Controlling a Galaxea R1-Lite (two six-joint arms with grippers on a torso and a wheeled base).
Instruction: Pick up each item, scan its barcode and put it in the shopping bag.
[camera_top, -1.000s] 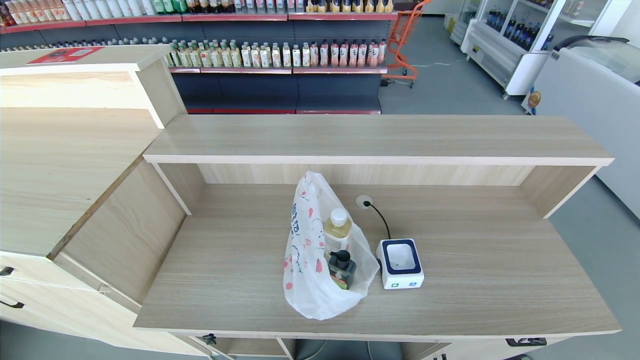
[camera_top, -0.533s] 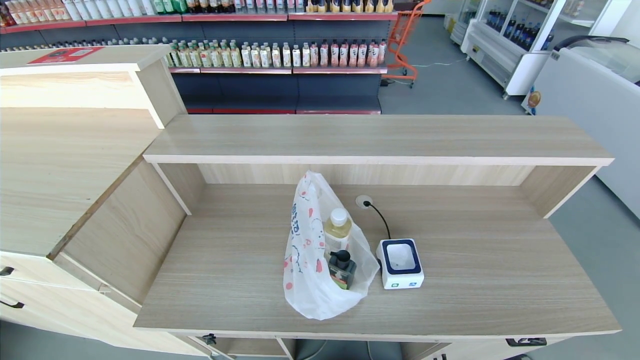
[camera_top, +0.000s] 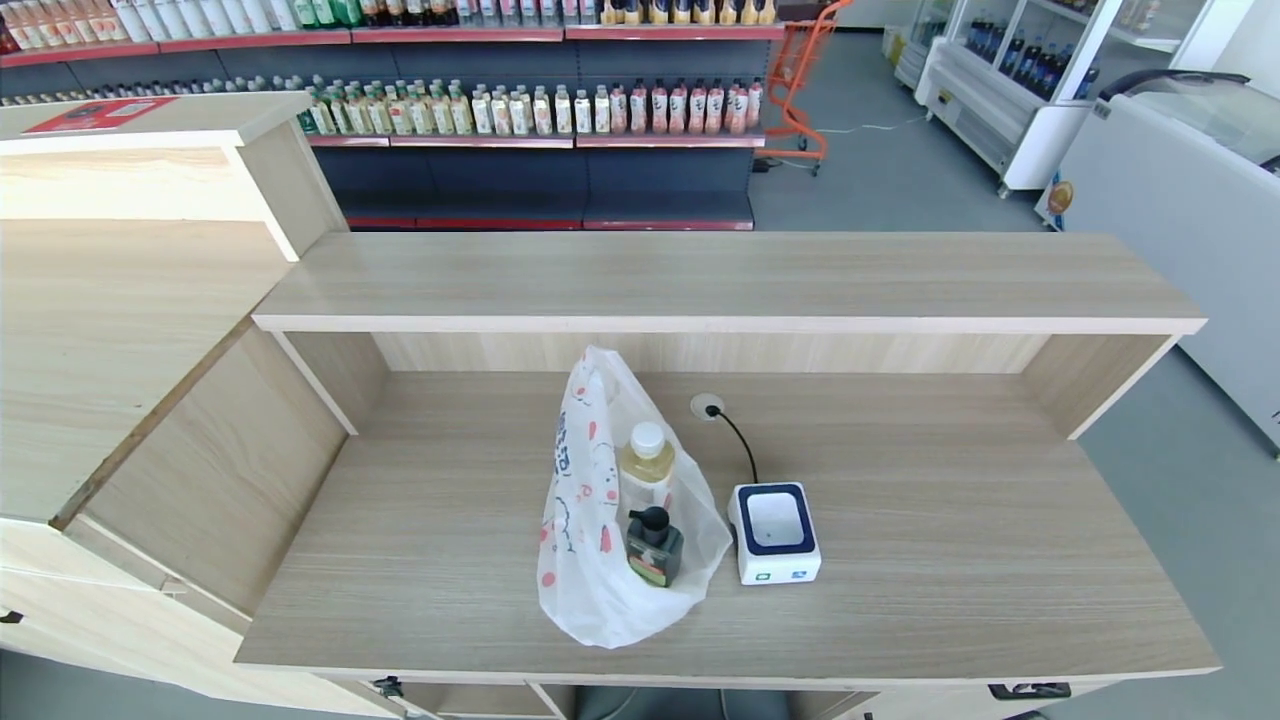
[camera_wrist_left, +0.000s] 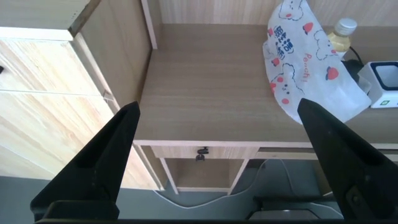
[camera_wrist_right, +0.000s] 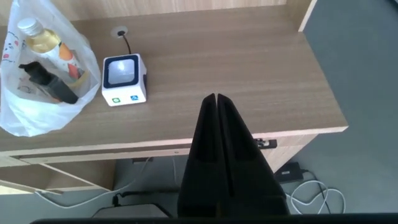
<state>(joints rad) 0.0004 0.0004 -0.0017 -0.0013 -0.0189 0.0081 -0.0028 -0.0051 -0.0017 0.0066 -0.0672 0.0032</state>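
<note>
- Left pincer (camera_wrist_left: 219, 104): released, fingers spread wide, nothing between them. It hangs in front of the near edge of the counter (camera_top: 950, 520), on the left of the bag (camera_top: 585, 540) and well apart from it.
- Right pincer (camera_wrist_right: 216, 99): clenched, fingers pressed flat together, holding nothing. It hangs over the counter's near edge, to the right of the scanner (camera_top: 775, 530) and apart from it.
- The bag is white plastic with red and blue prints. It stands near the middle of the counter, with one handle raised toward the back wall and its mouth open toward the scanner.
- Bottle (camera_top: 647, 455): white cap, yellow liquid, upright inside the bag, at the far side.
- Pump bottle (camera_top: 654, 545): dark, black pump head, inside the bag, just in front of the bottle on the side nearer to me. I cannot tell whether the two touch, or whether the pump bottle leans.
- The scanner is a white box with a dark-framed window facing up. It sits just beside the bag on my right; contact with the bag film cannot be told.
- Cable (camera_top: 738, 440): black, runs from the back of the scanner to a round port in the counter top.
- Behind the counter: shelves (camera_top: 560, 110) lined with drink bottles.
</note>
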